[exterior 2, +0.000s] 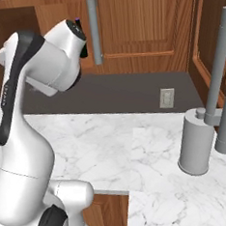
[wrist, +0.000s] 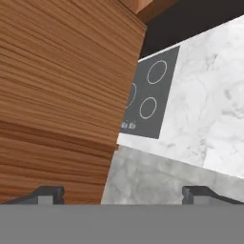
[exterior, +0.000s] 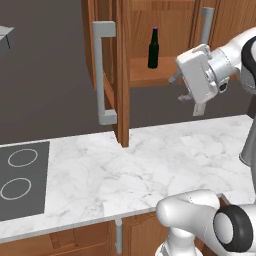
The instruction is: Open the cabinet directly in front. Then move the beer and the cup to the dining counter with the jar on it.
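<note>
One cabinet (exterior: 145, 45) door stands swung out toward the robot, its edge reaching down near the marble worktop (exterior: 150, 165) and its grey bar handle (exterior: 103, 75) facing left. Inside, the beer (exterior: 153, 48) stands upright on the wooden shelf, with bare shelf around it. The gripper (exterior: 181, 86) hangs just right of the shelf's front edge, below the bottle's level and apart from it, jaws spread wide and holding nothing. In the hand view the two fingertips (wrist: 47, 193) sit far apart, with a wooden panel close on one side and the cooktop (wrist: 147, 95) beyond. Open worktop lies below the arm. In the right base view a grey cylinder (exterior 2: 195, 141) stands near the worktop's right end beside two bar handles.
</note>
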### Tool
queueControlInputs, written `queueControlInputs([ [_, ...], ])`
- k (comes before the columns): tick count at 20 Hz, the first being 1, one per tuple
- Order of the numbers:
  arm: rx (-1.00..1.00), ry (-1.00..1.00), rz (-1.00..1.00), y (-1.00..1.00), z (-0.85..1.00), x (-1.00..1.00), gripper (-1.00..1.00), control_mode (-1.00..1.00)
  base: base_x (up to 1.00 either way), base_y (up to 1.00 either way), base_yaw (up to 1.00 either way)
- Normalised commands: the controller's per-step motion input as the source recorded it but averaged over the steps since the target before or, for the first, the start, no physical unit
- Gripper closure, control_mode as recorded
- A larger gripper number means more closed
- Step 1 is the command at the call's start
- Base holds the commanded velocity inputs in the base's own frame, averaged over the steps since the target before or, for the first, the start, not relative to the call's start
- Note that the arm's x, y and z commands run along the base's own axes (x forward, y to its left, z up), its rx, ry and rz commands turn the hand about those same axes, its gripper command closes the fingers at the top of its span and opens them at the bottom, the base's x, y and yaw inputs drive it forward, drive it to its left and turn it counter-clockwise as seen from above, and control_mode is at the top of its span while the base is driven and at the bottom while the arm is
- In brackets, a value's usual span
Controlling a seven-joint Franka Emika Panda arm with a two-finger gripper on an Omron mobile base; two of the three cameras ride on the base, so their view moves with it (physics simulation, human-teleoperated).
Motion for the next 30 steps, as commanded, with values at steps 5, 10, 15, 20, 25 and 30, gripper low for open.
queueControlInputs([
  [5, -0.28, -0.17, -0.11, -0.39, 0.0, -0.04, -1.0, -1.0, 0.0, 0.0, 0.0],
  [10, -0.16, -0.19, -0.11, -0.4, -0.12, -0.02, -1.0, -1.0, 0.0, 0.0, 0.0],
  [15, -0.15, -0.24, -0.08, -0.35, -0.05, -0.08, -1.0, -1.0, 0.0, 0.0, 0.0],
  [20, -0.11, -0.2, -0.11, -0.26, 0.0, -0.04, -1.0, -1.0, 0.0, 0.0, 0.0],
  [25, 0.0, -0.07, -0.2, -0.24, 0.0, 0.0, -1.0, -1.0, 0.0, 0.0, 0.0],
  [30, 0.0, -0.03, -0.23, -0.23, 0.0, 0.0, -1.0, -1.0, 0.0, 0.0, 0.0],
])
